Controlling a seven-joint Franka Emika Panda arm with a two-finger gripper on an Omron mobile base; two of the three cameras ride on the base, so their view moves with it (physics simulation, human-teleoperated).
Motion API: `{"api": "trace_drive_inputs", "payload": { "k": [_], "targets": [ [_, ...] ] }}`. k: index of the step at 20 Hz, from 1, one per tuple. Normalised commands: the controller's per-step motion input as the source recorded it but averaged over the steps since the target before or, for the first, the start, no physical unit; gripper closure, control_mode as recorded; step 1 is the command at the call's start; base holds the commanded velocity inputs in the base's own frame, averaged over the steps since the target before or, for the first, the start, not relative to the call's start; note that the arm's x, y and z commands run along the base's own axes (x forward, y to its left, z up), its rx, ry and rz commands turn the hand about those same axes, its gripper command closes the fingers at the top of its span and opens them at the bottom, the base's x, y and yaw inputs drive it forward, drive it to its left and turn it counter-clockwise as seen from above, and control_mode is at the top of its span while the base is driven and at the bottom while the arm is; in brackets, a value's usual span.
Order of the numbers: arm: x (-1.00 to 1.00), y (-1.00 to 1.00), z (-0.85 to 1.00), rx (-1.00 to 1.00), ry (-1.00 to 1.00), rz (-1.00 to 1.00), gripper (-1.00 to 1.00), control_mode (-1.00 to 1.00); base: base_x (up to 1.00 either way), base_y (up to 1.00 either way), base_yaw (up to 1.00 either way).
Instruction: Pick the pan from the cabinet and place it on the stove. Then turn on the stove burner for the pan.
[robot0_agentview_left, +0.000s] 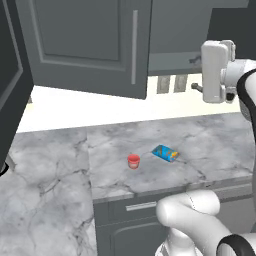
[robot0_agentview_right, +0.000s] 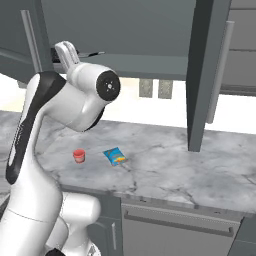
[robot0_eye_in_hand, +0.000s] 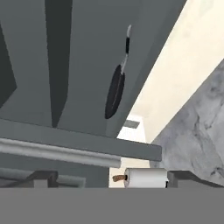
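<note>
Nearby: red cup (robot0_agentview_left: 133, 161), blue packet (robot0_agentview_left: 165, 153) on counter (robot0_agentview_left: 210, 145).

Cabinet (robot0_agentview_right: 120, 30) doors are hanging open, one door (robot0_agentview_right: 200, 75) jutting over the worktop (robot0_agentview_right: 165, 170) at right of frame; the shelf around the pan (robot0_eye_in_hand: 114, 94) is lying free.

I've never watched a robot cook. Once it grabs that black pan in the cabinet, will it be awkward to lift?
Probably somewhat. The pan looks rigid, so it shouldn't flex. Its wide round body sits well beyond the slim handle, so held by the handle it would likely droop or twist. The handle looks smooth and narrow, possibly slippery for the open end effector.
</note>
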Motion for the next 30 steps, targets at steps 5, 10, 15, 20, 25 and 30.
{"api": "trace_drive_inputs", "payload": {
  "k": [5,10,15,20,25,30],
  "targets": [
    [0.50,0.28,-0.19,0.11,0.19,0.11,-1.00,-1.00,0.00,0.00,0.00],
    [0.45,0.34,-0.27,0.05,0.10,0.11,-1.00,-1.00,0.00,0.00,0.00],
    [0.46,0.23,-0.21,0.05,0.05,0.12,-1.00,-1.00,0.00,0.00,0.00],
    [0.24,0.32,-0.04,0.03,0.00,0.12,-1.00,-1.00,0.00,0.00,0.00],
    [0.18,0.38,-0.02,0.00,0.00,0.11,-1.00,-1.00,0.00,0.00,0.00],
    [-0.03,0.47,0.00,0.00,0.00,0.10,-1.00,-1.00,0.00,0.00,0.00]
  ]
}}
